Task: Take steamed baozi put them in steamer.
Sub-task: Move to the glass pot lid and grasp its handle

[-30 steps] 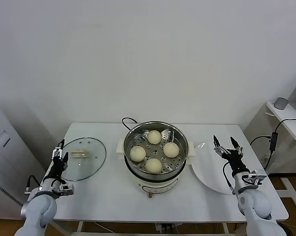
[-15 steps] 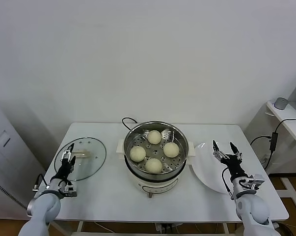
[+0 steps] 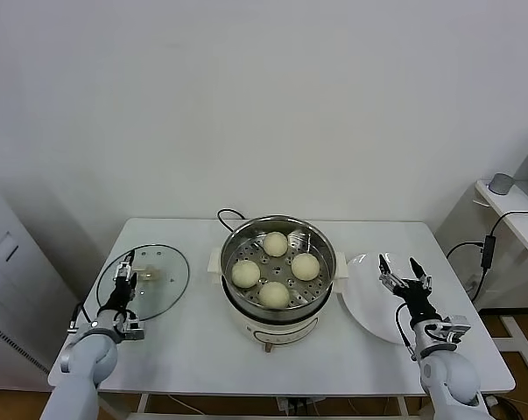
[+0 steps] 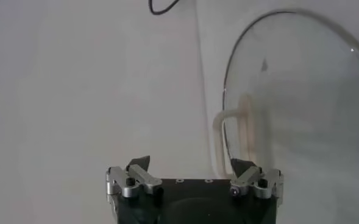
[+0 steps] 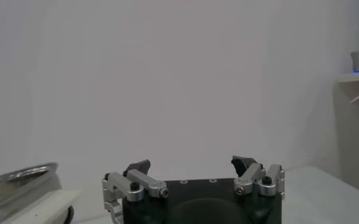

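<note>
Left hand [image 3: 123, 274] over glass lid [image 3: 158, 276], right hand [image 3: 402, 272] over plate [image 3: 362, 306], both released, fingers forward.

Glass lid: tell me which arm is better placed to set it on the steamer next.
Left, probably. The left end effector hovers open right over the glass lid, near its handle. The right end effector is open above the plate, with the steamer and its four baozi between.

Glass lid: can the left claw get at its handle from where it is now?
Probably yes. The left claw is open and empty over the glass lid's near rim, the cream handle lies just beside it, and nothing stands between them.
</note>
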Action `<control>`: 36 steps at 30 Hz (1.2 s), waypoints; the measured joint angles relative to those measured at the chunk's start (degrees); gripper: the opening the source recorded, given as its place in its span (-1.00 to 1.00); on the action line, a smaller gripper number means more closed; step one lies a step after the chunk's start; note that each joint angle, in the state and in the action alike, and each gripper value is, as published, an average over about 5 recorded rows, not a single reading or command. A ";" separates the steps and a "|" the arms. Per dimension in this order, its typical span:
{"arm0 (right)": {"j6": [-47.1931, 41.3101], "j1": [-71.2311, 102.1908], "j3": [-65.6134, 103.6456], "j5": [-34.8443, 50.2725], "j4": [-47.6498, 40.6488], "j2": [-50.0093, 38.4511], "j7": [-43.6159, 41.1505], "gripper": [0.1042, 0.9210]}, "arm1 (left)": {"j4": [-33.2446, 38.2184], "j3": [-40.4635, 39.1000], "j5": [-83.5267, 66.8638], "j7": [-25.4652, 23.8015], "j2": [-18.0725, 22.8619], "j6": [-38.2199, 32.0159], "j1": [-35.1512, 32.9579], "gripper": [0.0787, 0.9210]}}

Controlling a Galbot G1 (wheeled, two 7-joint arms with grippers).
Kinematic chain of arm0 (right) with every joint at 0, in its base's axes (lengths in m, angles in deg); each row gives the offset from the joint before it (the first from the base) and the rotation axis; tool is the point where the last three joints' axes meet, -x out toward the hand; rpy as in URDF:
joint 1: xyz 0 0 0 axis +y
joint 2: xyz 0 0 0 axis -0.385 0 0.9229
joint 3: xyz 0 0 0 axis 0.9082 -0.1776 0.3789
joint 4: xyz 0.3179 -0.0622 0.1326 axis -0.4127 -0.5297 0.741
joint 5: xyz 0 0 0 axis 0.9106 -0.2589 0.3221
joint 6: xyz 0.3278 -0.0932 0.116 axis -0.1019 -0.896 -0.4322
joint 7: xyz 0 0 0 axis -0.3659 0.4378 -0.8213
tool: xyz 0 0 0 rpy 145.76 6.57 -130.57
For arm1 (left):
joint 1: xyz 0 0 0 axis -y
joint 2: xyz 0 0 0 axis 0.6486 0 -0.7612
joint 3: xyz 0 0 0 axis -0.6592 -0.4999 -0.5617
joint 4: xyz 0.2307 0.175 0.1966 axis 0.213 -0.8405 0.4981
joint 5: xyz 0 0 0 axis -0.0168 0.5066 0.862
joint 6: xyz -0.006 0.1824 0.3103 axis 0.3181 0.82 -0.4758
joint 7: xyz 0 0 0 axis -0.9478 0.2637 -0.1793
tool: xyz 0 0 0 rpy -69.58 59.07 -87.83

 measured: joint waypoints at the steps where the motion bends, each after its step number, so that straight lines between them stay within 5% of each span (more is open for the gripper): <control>1: 0.02 0.08 0.05 -0.01 0.04 0.05 0.00 0.76 | -0.36 -0.03 0.13 0.04 0.08 0.10 0.28 0.77; 36: 1.31 1.84 0.77 -0.13 -0.32 0.44 -0.22 0.76 | -10.87 -0.67 -1.15 3.15 3.13 3.18 8.34 0.74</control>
